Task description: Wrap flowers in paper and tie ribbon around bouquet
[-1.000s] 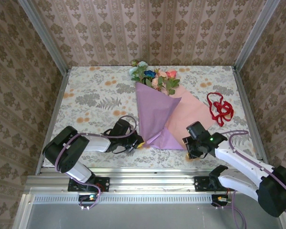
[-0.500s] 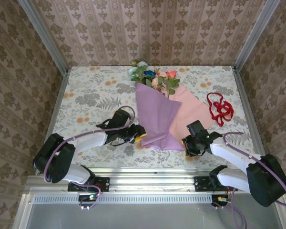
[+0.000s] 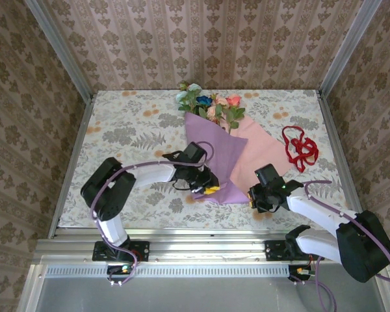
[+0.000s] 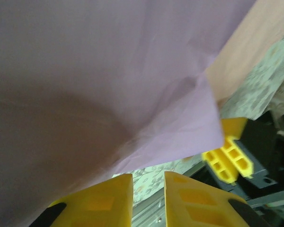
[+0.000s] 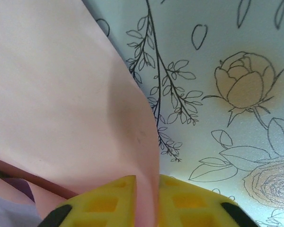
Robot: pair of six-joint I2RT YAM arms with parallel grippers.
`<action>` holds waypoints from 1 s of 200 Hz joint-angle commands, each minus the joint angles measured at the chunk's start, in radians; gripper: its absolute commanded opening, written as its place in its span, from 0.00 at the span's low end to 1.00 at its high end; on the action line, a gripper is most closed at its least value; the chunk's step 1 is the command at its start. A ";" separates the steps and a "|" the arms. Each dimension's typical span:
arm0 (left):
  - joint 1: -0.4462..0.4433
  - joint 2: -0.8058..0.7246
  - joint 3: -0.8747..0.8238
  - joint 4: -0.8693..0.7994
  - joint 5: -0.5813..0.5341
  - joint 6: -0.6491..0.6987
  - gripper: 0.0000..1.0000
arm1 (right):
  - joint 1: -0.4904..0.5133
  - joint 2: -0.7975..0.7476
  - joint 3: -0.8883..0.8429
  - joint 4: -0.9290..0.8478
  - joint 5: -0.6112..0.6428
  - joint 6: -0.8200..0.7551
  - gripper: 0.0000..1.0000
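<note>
Floral cloth (image 3: 123, 133), wrap half done: paper (image 3: 211, 153) folded over flowers (image 3: 208, 103) at mid-table, ribbon (image 3: 304, 151) apart at right.
My right pincer (image 5: 147, 182) pinches the pink edge, likely to fold it across; left pincer (image 4: 148, 177) narrow at the lilac flap, probably pinning it; grip unclear.

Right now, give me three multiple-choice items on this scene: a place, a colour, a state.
1. The thin red ribbon lies: A on the floral tablecloth, right of the lilac wrapping paper; B under it; C tied around it.
2. The paper's exposed reverse is: A green; B pink; C white.
3. The right gripper is: A wide open; B shut on the ribbon; C shut on the paper's edge.
Key: A, it lies loose on the cloth; B, the flap at right is pink; C, paper passes between its fingers.
</note>
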 commanded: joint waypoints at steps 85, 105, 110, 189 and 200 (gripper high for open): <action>0.012 0.101 -0.011 -0.098 0.029 0.060 0.16 | 0.113 0.073 0.287 -0.227 0.101 -0.387 0.00; 0.019 0.104 -0.014 -0.088 0.028 0.059 0.16 | 0.175 0.092 0.339 -0.232 0.126 -0.433 0.00; 0.021 0.104 -0.016 -0.084 0.029 0.059 0.16 | 0.192 0.099 0.350 -0.232 0.132 -0.447 0.00; 0.060 -0.007 -0.061 -0.019 -0.025 0.019 0.15 | 0.314 0.203 0.496 -0.071 0.102 -0.695 0.00; 0.075 -0.055 -0.067 -0.027 -0.033 0.006 0.16 | 0.314 0.203 0.497 -0.046 0.096 -0.711 0.00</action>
